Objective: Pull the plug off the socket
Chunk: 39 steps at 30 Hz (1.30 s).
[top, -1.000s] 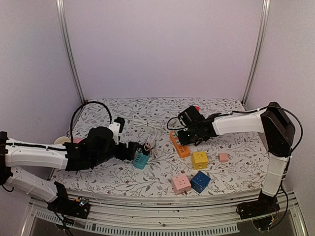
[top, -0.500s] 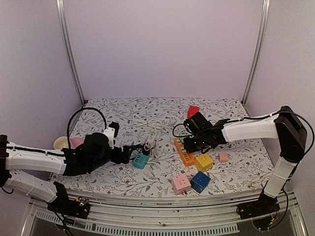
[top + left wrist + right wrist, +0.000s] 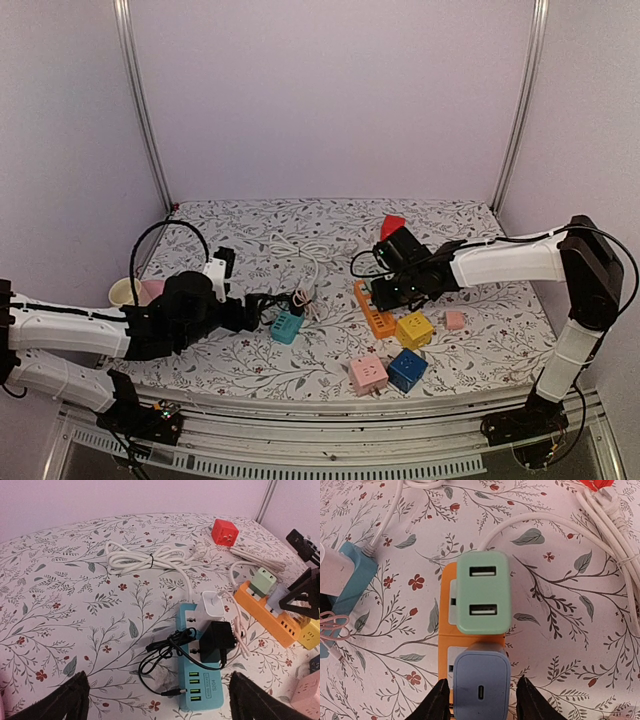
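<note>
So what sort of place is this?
Probably a robot test booth: bare walls and metal posts box in a floral table, left arm and right arm stand at its edge, power strips lie scattered.

Bare cloth lies open on either side of the lavender plug [image 3: 481,682] on the orange strip [image 3: 445,647], though the green adapter [image 3: 483,591] sits just beyond it, seemingly almost touching, with white cable [image 3: 605,525] crowding the right and a yellow cube [image 3: 412,328] near the strip.

On the right power strip [image 3: 367,308], the far charger [image 3: 483,599] sits plugged in just behind the near charger [image 3: 481,685]. The left power strip [image 3: 200,680] lies to its left, with a coiled cable [image 3: 145,560] behind that. Cube sockets [image 3: 407,369] lie in front.
</note>
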{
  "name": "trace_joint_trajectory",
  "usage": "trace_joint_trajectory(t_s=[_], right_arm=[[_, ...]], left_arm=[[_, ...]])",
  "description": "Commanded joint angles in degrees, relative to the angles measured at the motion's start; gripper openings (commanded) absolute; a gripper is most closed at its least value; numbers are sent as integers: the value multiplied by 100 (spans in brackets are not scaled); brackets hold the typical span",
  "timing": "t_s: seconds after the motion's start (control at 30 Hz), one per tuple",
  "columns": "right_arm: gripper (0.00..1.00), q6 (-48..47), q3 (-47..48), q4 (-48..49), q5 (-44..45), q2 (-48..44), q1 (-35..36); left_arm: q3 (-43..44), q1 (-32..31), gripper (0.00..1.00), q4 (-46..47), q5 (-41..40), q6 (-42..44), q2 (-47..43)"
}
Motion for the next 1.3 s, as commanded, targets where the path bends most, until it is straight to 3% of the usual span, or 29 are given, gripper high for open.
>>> trace_joint_trajectory(t_s=[0.0, 0.1, 0.27, 0.47, 1.27], right_arm=[[46, 44, 179, -62, 16, -107, 26], [44, 44, 196, -68, 9, -138, 26], [26, 60, 223, -81, -27, -122, 42], [13, 97, 264, -147, 8, -198, 75], [10, 111, 223, -394, 478, -908, 58]], left_arm=[[-117, 95, 97, 226, -75, 119, -28], [-175, 102, 97, 312, -95, 164, -32], [-246, 155, 97, 432, -41, 211, -33], [-287, 180, 97, 496, 33, 195, 5], [-243, 200, 97, 505, 166, 208, 40]])
